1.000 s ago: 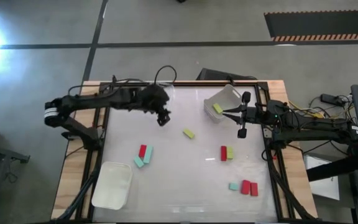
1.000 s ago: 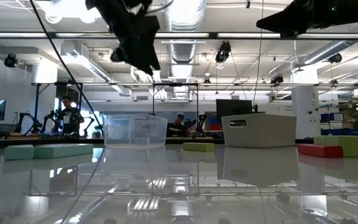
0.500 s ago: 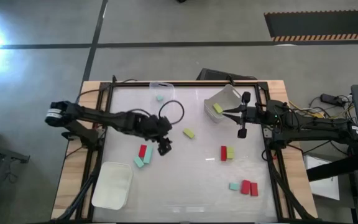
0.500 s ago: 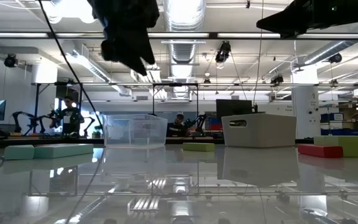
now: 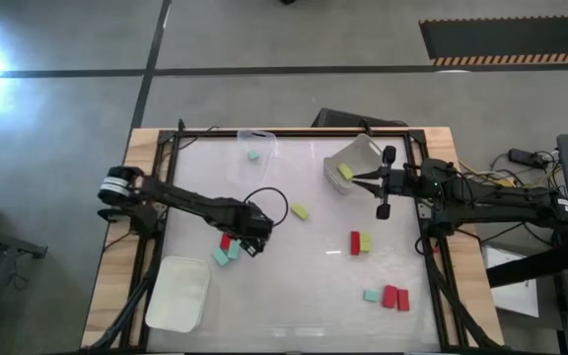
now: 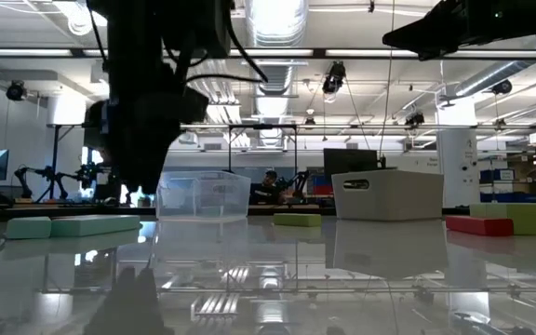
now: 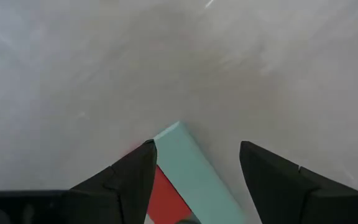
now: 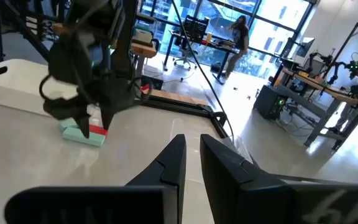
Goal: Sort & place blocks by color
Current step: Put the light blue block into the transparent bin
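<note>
My left hand is now down at the red and teal blocks.

My left hand [image 5: 251,244] has swung from up by the clear tray [image 5: 249,158] down to the surface [image 5: 304,286], fingers [image 7: 126,180] apart over a teal block [image 7: 194,174] touching a red block [image 7: 165,194]. I think I grab one next. My right hand [image 5: 355,178] waits by the tilted white tray [image 5: 358,153], fingers together, holding nothing. Other blocks lie spread around.

Trays on a glossy white table [image 5: 304,286], workshop behind.
One white tray [image 5: 177,293] sits lower left in the high view, a clear one [image 5: 254,153] at upper centre and a tilted white one [image 5: 353,163] upper right; a striped floor mat [image 5: 506,41] fills the top right corner.
</note>
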Motion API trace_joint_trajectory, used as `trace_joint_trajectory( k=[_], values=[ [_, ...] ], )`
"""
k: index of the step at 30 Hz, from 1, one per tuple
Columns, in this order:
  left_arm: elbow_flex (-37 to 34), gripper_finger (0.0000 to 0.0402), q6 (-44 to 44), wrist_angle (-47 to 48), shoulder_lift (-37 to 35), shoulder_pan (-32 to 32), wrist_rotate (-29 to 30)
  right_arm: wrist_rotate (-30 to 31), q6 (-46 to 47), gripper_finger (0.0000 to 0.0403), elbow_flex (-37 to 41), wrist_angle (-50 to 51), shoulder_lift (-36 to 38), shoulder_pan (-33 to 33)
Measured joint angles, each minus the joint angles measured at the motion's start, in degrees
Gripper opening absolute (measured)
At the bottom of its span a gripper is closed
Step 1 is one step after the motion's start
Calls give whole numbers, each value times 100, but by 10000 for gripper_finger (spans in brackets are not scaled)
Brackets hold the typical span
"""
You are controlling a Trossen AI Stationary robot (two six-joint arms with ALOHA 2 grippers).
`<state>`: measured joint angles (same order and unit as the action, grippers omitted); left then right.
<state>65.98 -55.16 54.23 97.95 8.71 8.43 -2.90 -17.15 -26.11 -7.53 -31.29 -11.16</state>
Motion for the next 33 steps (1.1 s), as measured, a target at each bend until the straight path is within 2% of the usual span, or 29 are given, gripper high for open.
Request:
trace_joint_trajectory(
  k=[4, 10, 17, 24, 30, 33],
  values=[
    [28, 215, 39, 40, 331, 2, -87, 0, 0, 38, 0, 0, -2, 0],
    [41, 215, 149, -1, 450, 2, -255, 0, -5, 38, 0, 0, -7, 0],
    [99, 215, 500, -949, 444, 2, -444, 0, -42, 38, 0, 0, -7, 0],
    [301, 215, 303, 81, 327, 69, -529, 0, -44, 38, 0, 4, -7, 0],
    [-58, 214, 302, 13, 334, 122, -774, 0, -86, 38, 0, 3, -30, 0],
    [-143, 200, 302, 5, 347, 122, -768, 0, -99, 38, 0, 2, -82, 0]
  ],
)
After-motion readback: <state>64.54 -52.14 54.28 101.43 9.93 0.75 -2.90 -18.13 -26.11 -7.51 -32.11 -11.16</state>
